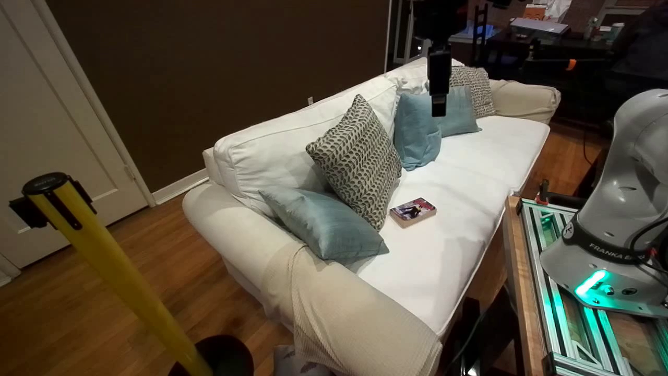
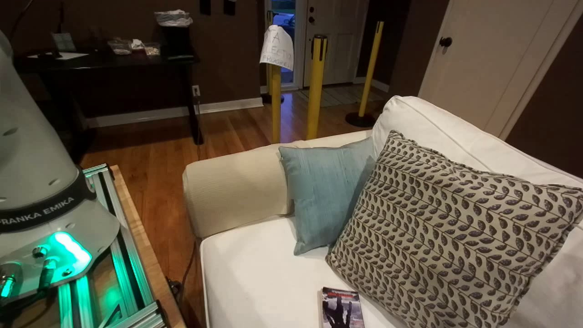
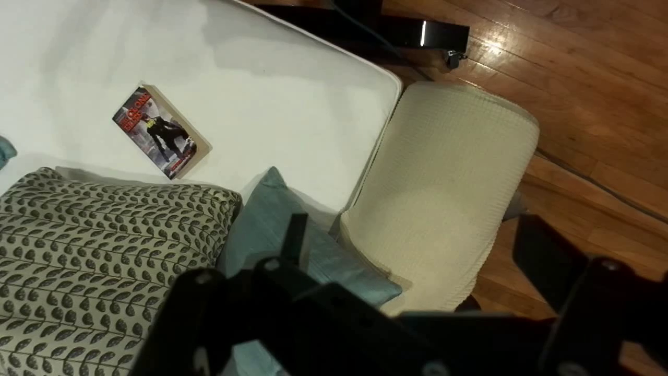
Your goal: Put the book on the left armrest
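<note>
The book (image 3: 158,133) lies flat on the white seat (image 3: 292,109), near the patterned cushion (image 3: 109,240), not yet on the left armrest (image 3: 438,183), and the gripper (image 3: 412,237) is spread w/ nothing held, prob. b/c it must first pick the book up.

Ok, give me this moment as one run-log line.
book: cover up on sofa seat, near patterned pillow | gripper: open, holding nothing | left armrest: book not there yet | remaining: pick and place

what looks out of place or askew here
The yellow barrier post near the sofa seems odd: crowd-control gear rarely belongs there. The left armrest looks untidy, its ribbed cover reaching only partway along.
</note>
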You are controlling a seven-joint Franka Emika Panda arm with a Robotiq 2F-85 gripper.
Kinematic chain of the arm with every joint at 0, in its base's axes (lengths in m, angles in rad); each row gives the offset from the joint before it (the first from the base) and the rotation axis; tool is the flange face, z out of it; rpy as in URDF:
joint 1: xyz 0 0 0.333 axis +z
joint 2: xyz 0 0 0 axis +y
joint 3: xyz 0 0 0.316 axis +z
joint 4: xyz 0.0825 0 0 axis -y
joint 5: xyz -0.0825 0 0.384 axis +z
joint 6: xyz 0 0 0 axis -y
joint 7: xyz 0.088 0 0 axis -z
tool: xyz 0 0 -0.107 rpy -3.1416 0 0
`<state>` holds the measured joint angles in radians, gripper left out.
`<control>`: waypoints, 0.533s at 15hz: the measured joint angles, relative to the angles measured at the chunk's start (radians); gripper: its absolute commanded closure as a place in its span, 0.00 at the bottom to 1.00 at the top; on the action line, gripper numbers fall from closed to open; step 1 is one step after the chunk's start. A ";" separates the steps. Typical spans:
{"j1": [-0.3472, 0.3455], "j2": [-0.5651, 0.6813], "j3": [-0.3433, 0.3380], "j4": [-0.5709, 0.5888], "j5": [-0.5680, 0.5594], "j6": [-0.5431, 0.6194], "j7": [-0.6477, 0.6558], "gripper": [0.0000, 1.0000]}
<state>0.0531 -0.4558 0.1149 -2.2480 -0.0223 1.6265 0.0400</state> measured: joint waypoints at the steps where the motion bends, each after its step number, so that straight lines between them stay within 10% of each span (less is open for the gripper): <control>1: 0.000 0.000 0.000 0.000 0.000 0.000 0.000 0.00; 8: -0.017 0.024 -0.131 -0.005 -0.014 0.079 -0.223 0.00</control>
<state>0.0365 -0.4319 -0.0162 -2.2534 -0.0359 1.7055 -0.1834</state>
